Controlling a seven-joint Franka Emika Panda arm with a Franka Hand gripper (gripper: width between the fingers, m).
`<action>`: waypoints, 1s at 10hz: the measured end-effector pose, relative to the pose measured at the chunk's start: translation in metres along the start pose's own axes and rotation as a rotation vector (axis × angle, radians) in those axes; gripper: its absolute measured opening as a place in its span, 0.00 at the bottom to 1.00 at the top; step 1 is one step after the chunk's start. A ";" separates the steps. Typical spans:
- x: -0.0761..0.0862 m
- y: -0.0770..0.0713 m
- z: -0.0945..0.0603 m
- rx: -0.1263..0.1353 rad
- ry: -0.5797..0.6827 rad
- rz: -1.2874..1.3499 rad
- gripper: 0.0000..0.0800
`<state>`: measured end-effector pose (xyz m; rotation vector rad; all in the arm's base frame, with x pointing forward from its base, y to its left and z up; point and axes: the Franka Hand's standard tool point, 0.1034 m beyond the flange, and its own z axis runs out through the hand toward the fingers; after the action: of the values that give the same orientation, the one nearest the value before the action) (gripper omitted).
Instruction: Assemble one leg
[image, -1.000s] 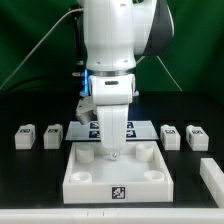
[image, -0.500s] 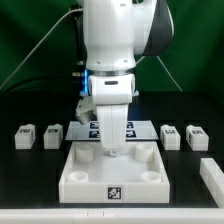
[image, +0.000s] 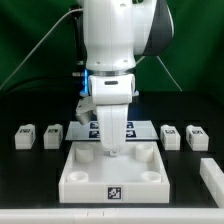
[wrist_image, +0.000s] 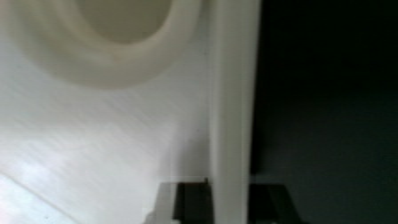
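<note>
A large white square tray (image: 115, 175) with round corner sockets lies in the middle of the table. My gripper (image: 113, 150) is down at its rear wall. In the wrist view the fingers (wrist_image: 187, 203) stand tight on either side of that thin wall (wrist_image: 231, 120), and the gripper (wrist_image: 228, 205) is shut on it, with a round socket (wrist_image: 116, 30) beside it. Several legs, small white blocks with marker tags, stand apart on the table: two on the exterior view's left (image: 24, 136) (image: 52, 135) and two on its right (image: 171, 136) (image: 196, 135). None is held.
The marker board (image: 92, 128) lies behind the tray, partly hidden by the arm. Another white part (image: 212, 178) is cut off by the exterior view's right edge. A green backdrop stands behind the black table.
The fingertips sit slightly higher at the tray's rear wall than a second ago. Nothing visibly moved in the last half second.
</note>
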<state>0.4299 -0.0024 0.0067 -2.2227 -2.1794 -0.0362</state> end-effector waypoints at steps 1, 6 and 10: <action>0.002 0.004 0.000 -0.002 0.001 -0.010 0.07; 0.053 0.059 0.002 -0.037 0.044 0.027 0.07; 0.068 0.059 0.003 -0.021 0.046 0.001 0.07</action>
<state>0.4901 0.0649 0.0062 -2.2109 -2.1642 -0.1099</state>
